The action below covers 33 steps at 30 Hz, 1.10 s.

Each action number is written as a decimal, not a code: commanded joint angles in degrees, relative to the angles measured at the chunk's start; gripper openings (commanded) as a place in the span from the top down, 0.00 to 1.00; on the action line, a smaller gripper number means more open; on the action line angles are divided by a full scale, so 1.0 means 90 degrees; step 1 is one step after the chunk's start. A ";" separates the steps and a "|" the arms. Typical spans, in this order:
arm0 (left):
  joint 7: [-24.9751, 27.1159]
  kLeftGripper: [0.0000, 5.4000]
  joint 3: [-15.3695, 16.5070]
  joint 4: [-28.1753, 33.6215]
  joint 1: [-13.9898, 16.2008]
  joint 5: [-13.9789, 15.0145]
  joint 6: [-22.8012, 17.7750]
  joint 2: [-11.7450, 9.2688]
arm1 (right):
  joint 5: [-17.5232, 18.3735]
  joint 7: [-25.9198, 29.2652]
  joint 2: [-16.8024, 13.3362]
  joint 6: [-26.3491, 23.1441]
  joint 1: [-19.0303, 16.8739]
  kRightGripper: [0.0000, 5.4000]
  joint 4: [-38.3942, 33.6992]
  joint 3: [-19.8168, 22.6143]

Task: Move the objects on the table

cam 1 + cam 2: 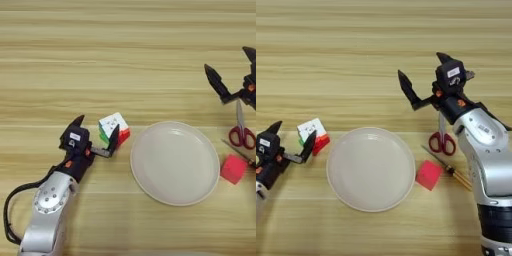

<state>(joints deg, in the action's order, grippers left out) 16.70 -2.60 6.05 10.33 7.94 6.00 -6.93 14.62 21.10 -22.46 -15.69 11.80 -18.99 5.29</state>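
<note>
On the wooden tabletop (100, 60) the left hand (97, 135) stands spread beside the puzzle cube (114, 129), which looks light, stiff and best pinched on two flat opposite faces, while the right hand (423, 80) hangs spread above the scissors (442, 135).

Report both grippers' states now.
Left gripper: open, fingers beside the puzzle cube.
Right gripper: open, empty, above the scissors.

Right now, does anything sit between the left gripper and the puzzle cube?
Nothing visible does. The open left gripper is right at the puzzle cube, one finger beside its near face; the plate lies past it.
</note>
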 commanded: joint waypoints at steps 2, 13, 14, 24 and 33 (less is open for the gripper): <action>0.0142 0.00 0.0011 0.0243 0.0056 0.0257 0.0228 0.0064 | -0.0094 0.0045 -0.0032 0.0123 0.0094 0.00 0.0166 0.0027; 0.0124 0.00 0.0162 0.0260 -0.0372 0.0318 0.0557 0.0055 | -0.0067 0.0135 -0.0050 0.0172 -0.0012 0.00 0.0500 0.0197; 0.0108 0.00 0.0170 0.0241 -0.0411 0.0306 0.0588 0.0067 | -0.0048 0.0177 -0.0074 0.0146 -0.0026 0.00 0.0490 0.0200; -0.0186 0.00 0.0196 -0.0531 -0.1125 -0.0020 0.1102 0.0235 | -0.0096 0.1096 -0.0401 -0.0053 -0.0483 0.00 0.0204 -0.0486; -0.0709 0.00 0.0074 -0.1414 -0.1805 -0.0639 0.1856 0.0523 | 0.0951 0.2174 -0.0683 -0.0931 -0.1074 0.00 -0.0458 -0.0708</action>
<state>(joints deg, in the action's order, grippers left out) 11.52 -1.30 -4.86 -4.17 3.77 21.27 -3.14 20.40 38.41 -27.01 -21.10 3.62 -21.22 -0.87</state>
